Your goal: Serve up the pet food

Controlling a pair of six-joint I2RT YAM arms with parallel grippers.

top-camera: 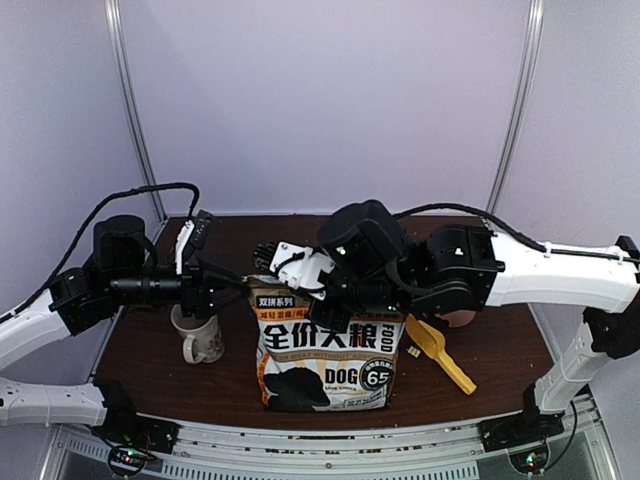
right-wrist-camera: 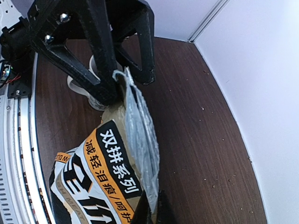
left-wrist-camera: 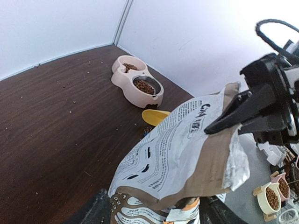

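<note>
The brown paper dog-food bag [top-camera: 325, 360] stands upright at the table's front middle. My right gripper [top-camera: 322, 290] is shut on the bag's top edge; in the right wrist view its fingertips [right-wrist-camera: 156, 212] pinch the silver-lined rim [right-wrist-camera: 140, 140]. My left gripper [top-camera: 240, 290] sits at the bag's top left corner with its jaws apart, one on each side of the bag [left-wrist-camera: 187, 149]. The right arm's fingers [left-wrist-camera: 233, 114] also show in the left wrist view. Reddish-brown kibble [left-wrist-camera: 144, 87] lies in a pink double bowl [left-wrist-camera: 126, 86] at the back right.
A white mug [top-camera: 200, 340] stands left of the bag, under my left arm. A yellow scoop [top-camera: 440, 352] lies right of the bag, also in the left wrist view [left-wrist-camera: 156, 115]. Pale crumbs dot the dark table [left-wrist-camera: 56, 121]. White walls close the back.
</note>
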